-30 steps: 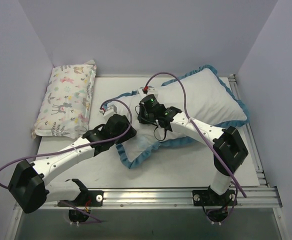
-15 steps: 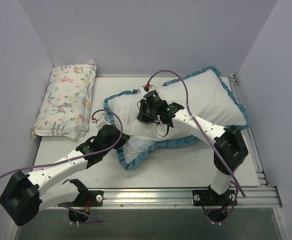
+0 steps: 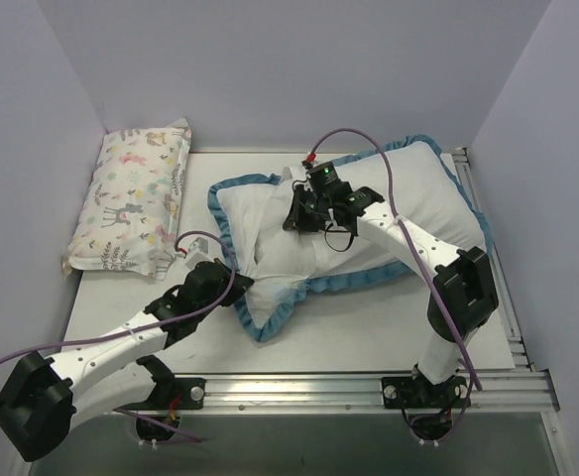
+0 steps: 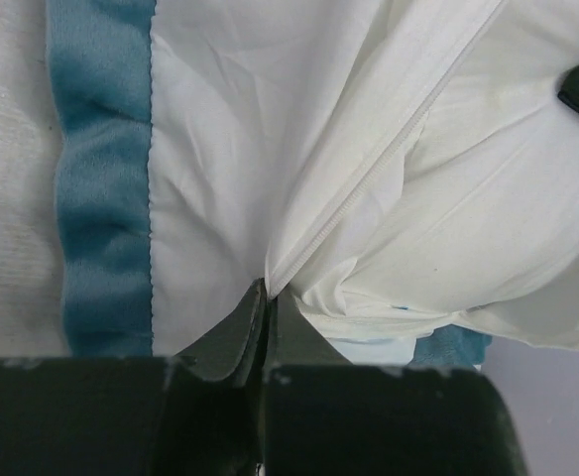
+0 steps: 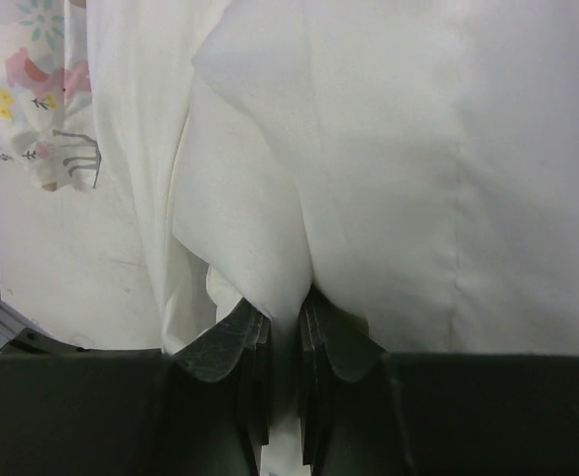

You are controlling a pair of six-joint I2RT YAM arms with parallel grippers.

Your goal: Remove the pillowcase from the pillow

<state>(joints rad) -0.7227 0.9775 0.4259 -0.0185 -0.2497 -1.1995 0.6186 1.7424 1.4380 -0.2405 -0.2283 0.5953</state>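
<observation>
Desk (image 3: 369, 327): flat white top. Near edge: slotted aluminium rail (image 3: 299, 387). Right edge: side rail (image 3: 505, 288) of the same metal. Back wall (image 3: 299, 69), left wall (image 3: 22, 149), right wall (image 3: 557, 149): plain pale lavender. Light: even, soft-shadowed.

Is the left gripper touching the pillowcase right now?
Touching. The left wrist view shows the left gripper shut on the pillowcase at its zipper.
</observation>
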